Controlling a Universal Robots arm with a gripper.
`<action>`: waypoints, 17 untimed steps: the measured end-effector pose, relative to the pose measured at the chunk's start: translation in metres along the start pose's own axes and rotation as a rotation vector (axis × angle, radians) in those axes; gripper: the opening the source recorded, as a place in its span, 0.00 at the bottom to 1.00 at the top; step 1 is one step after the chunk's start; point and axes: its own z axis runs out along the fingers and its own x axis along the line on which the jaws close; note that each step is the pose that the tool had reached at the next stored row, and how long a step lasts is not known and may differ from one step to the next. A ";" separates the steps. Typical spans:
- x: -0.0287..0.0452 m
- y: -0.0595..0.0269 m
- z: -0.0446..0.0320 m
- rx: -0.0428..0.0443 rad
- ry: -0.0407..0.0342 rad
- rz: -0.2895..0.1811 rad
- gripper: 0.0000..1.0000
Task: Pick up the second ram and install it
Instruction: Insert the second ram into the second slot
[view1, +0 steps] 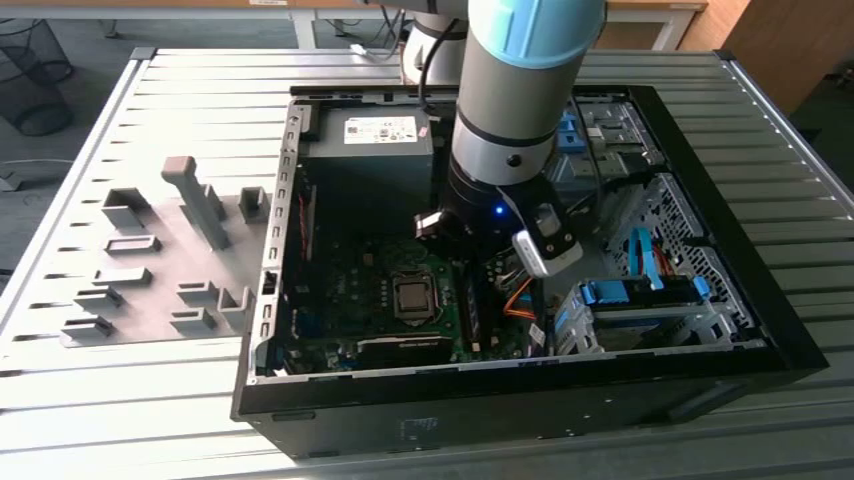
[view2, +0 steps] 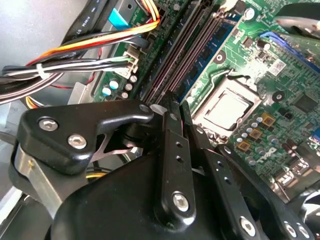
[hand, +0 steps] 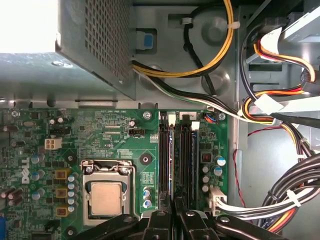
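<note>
The installing step is judged in hand: the tool (hand: 173, 212), pressed together on the second ram (hand: 172, 170), is held over the motherboard's memory slots (hand: 182, 155); square, even seating is called for.

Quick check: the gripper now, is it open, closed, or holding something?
Gripper: closed, fingers together above the RAM slots on the motherboard; whether they pinch the second ram cannot be told.
</note>
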 end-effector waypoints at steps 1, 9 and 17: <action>0.0000 0.0000 0.0012 0.0000 0.0000 0.000 0.14; 0.0001 0.0000 0.0049 -0.0012 0.0001 0.000 0.14; -0.0006 0.0001 0.0066 -0.0094 0.0001 0.000 0.14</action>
